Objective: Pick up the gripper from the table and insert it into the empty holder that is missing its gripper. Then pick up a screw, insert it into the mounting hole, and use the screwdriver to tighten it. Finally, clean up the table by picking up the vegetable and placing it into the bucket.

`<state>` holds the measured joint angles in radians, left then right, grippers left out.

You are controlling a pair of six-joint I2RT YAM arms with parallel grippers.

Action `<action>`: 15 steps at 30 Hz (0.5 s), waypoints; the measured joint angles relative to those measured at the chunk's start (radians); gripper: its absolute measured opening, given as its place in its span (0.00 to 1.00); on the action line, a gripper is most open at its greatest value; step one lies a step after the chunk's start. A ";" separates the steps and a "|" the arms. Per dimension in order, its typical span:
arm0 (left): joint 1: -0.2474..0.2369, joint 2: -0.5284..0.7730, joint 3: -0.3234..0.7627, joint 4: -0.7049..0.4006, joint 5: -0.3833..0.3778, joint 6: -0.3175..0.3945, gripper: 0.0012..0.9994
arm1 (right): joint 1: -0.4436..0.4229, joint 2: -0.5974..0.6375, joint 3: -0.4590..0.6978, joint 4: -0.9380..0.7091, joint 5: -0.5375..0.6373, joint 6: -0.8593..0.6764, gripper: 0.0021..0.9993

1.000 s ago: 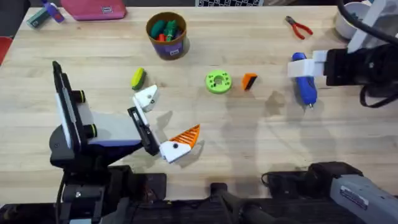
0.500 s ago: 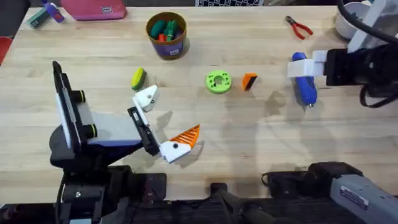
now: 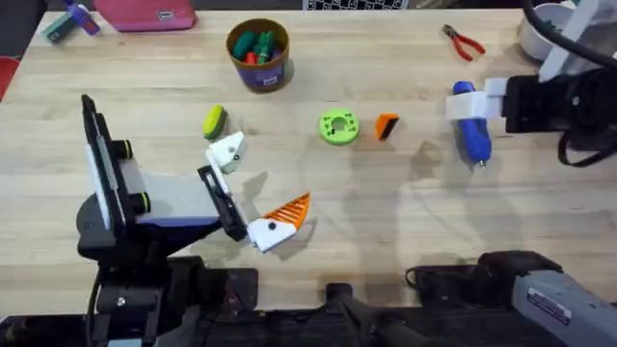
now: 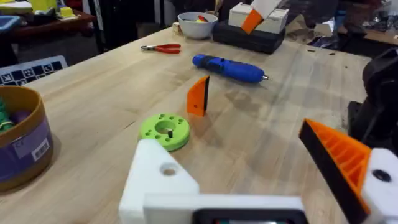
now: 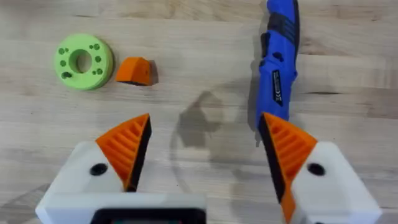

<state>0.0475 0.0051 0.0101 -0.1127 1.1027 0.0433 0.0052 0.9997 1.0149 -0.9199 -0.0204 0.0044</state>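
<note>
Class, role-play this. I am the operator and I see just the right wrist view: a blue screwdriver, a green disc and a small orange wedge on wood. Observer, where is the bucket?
Observer: The bucket stands at the far side of the table, left of the middle, with coloured pieces inside.
Operator: And the vegetable?
Observer: The vegetable lies nearer than the bucket, close to the bare white holder on the left arm.
Operator: Is the left gripper open?
Observer: Yes. The left gripper is open, with an orange pad on one finger and none on the holder.
</note>
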 joint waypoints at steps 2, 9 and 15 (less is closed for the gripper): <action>0.000 0.000 0.000 0.000 0.000 0.000 0.99 | 0.001 0.010 0.002 -0.003 0.000 0.000 0.99; 0.000 0.000 0.000 0.000 0.000 0.000 0.99 | 0.092 0.199 0.168 -0.174 0.000 0.000 0.99; 0.000 0.000 0.000 0.000 0.000 0.000 0.99 | 0.236 0.414 0.378 -0.253 0.017 0.028 0.99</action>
<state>0.0475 0.0053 0.0101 -0.1129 1.1027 0.0433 0.2412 1.4138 1.3927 -1.1733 -0.0031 0.0329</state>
